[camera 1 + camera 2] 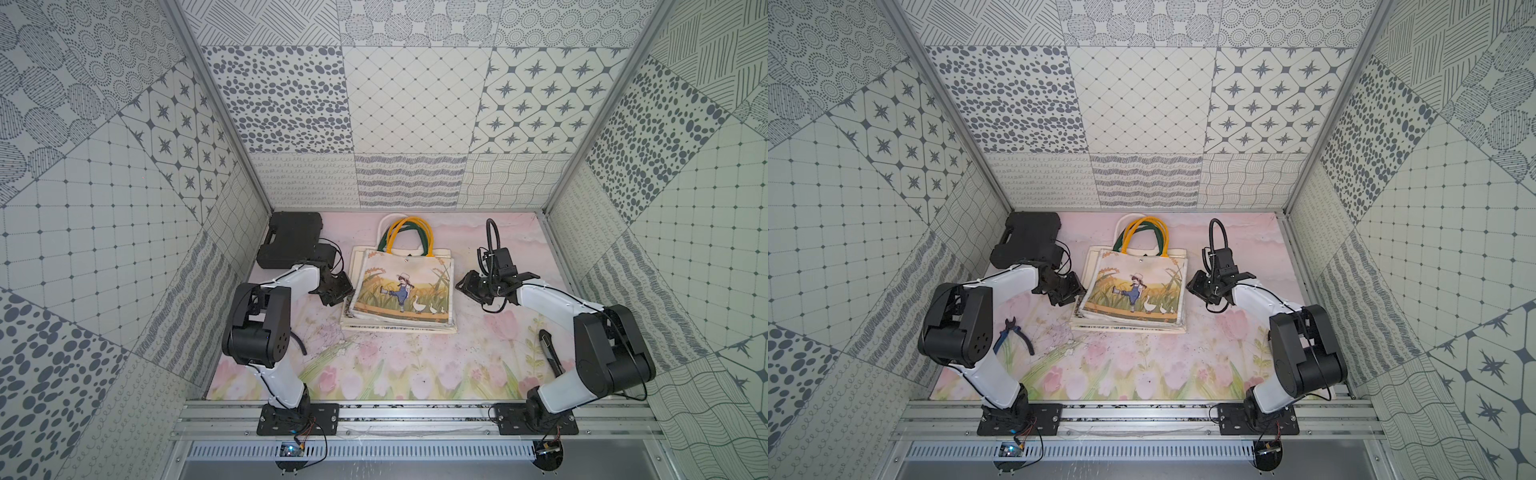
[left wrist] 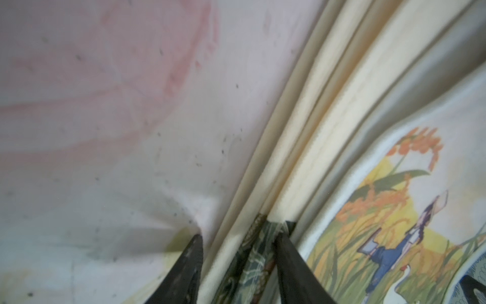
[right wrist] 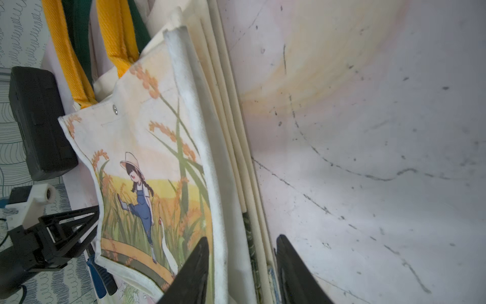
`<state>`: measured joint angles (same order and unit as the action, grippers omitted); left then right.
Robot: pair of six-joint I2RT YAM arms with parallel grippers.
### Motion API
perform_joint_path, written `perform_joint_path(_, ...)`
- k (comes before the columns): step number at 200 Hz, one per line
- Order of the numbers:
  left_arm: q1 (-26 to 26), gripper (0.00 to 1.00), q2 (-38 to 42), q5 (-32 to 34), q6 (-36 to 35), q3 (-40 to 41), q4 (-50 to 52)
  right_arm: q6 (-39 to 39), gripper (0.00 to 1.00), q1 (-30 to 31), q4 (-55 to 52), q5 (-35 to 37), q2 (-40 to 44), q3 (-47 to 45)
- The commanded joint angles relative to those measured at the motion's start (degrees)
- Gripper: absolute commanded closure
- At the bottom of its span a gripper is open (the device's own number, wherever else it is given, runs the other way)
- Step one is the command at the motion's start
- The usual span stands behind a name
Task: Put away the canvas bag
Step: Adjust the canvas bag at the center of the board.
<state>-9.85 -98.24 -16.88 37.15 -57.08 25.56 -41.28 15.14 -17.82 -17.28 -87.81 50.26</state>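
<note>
Floral mat (image 1: 374,365), arms low: left claw (image 1: 340,296) part open at canvas bag's edge, right claw (image 1: 460,286) apart.

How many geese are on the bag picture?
3, printed on the canvas bag: the big goose behind the girl, the middle goose after it, the last goose nearest the bag's edge. The print is tiny, so I may miss some.

This is a robot test cell in a lab. Patterned panels (image 1: 407,104) on an aluminium frame (image 1: 216,104) wall in the left gripper (image 1: 340,293) and right gripper (image 1: 462,286) on three sides. A printed floral mat (image 1: 374,374) lies beneath them. Behind them, both arms (image 1: 291,282) are bolted to a slotted rail (image 1: 415,417) beside bare circuit boards (image 1: 291,449) and loose wires.
</note>
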Motion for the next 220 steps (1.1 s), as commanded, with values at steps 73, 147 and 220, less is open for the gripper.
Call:
perform_joint_path(73, -3.86, 0.53, 10.69, -2.12, -2.58, 0.58, 3.91, 3.33, 0.57, -1.86, 1.38, -0.89, -0.77, 5.01)
perform_joint_path(147, -1.86, 0.58, -1.07, 11.29, -6.84, -17.65, 14.0, -0.06, 0.75, -1.85, -0.88, 7.44, -8.87, 14.12)
perform_joint_path(220, -0.84, 1.0, -5.06, 10.96, -3.03, -18.07, 12.75, -2.0, 1.0, -1.77, -2.51, 13.9, -13.58, 17.3)
